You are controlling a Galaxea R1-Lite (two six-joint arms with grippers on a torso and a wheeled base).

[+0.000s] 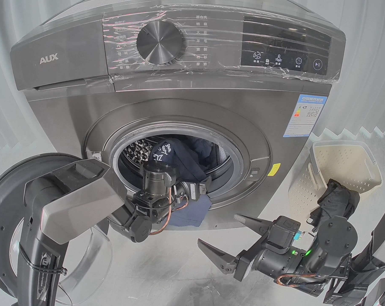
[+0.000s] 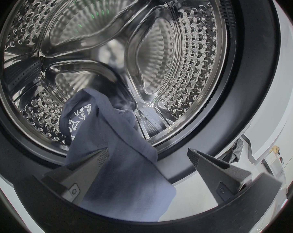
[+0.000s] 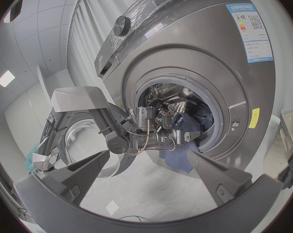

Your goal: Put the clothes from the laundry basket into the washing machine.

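A dark blue garment [image 1: 179, 158] with white print lies half in the washing machine's [image 1: 179, 103] steel drum [image 2: 104, 49] and hangs out over the door rim. My left gripper [image 1: 205, 183] is at the drum mouth, open. In the left wrist view the blue garment [image 2: 120, 178] drapes against one finger of the left gripper [image 2: 147, 150] and is not pinched. My right gripper [image 1: 218, 230] hangs open and empty low in front of the machine. A black garment [image 1: 337, 200] hangs over the edge of the cream laundry basket [image 1: 349, 162] at the right.
The round door [image 1: 5, 217] stands swung open at the left, close to my left arm. Bare grey floor lies in front of the machine. The basket leans by the machine's right side, next to my right arm.
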